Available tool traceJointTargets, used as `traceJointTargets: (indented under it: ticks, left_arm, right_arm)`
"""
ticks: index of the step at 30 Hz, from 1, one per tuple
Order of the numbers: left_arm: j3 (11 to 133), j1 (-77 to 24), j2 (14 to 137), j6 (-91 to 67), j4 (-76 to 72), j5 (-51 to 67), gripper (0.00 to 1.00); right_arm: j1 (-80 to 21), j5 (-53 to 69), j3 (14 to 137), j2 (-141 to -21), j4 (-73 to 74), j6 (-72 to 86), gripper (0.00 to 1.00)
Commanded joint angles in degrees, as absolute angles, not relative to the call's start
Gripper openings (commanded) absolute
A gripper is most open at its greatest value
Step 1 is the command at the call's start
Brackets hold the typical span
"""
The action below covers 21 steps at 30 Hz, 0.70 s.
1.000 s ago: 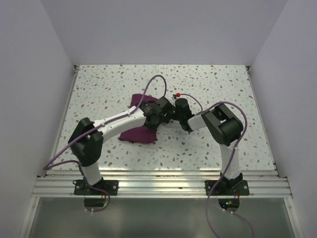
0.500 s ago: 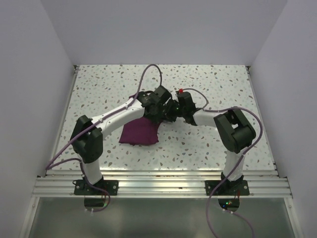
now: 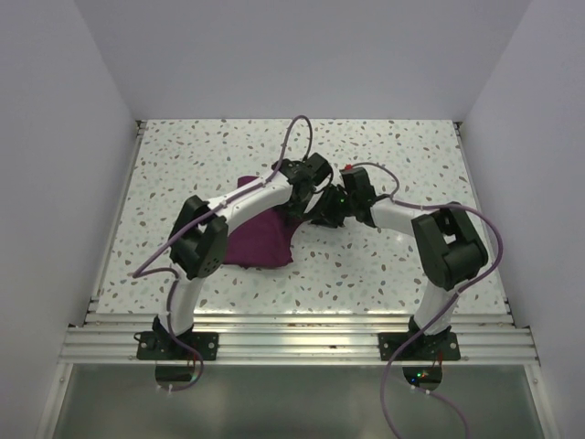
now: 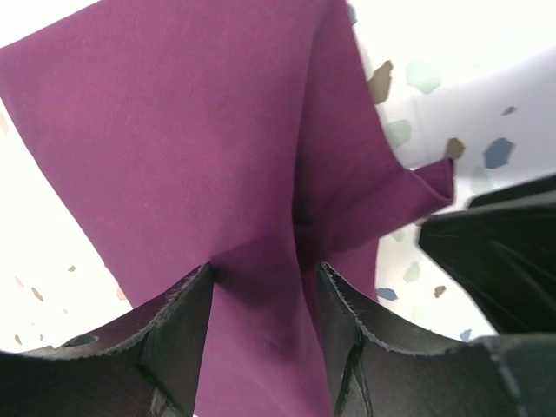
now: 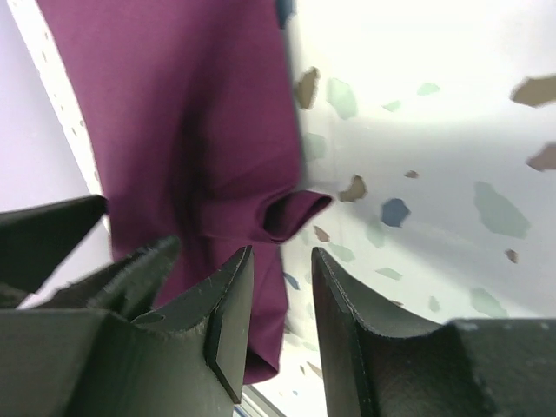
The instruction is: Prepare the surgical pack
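Plum-purple fabric cloth bundle (image 3: 256, 242) looks mostly folded; left gripper (image 4: 263, 274) is opening over it, right gripper's (image 5: 281, 256) hold I cannot tell.

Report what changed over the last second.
The left wrist moved away from its base and the right wrist slightly right. The left gripper now sits further up the purple cloth's right edge, and both elbows shifted right. The cloth kept its place on the table, and the grippers stayed close together.

The left arm (image 3: 239, 207) and right arm (image 3: 402, 216) stretch forward, wrists meeting over the cloth (image 3: 258, 241). The left gripper (image 4: 263, 271) is opening over it. The right gripper (image 5: 281, 254) has its fingers narrowly apart.
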<state>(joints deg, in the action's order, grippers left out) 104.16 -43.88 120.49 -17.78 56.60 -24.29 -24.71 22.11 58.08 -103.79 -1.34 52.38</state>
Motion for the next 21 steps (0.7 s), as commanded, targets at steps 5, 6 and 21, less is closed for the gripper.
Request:
traceJointTargets:
  ticks: [5,6,21]
  left_arm:
    - [108.6,-43.9,123.1,-17.0,59.6,-32.0,0.53]
    - [109.0,-43.9,123.2,-16.8,59.5,-32.6,0.51]
    - [105.8,-42.6,119.6,-16.6,57.5,-29.1,0.0]
  right_arm:
    - [-24.4,26.1,56.4,-103.6,-6.2,53.0,0.37]
    - [-24.5,27.2,56.9,-104.0,-6.7,53.1,0.37]
    - [-24.7,37.3,60.8,-109.3,-15.9,58.7,0.27]
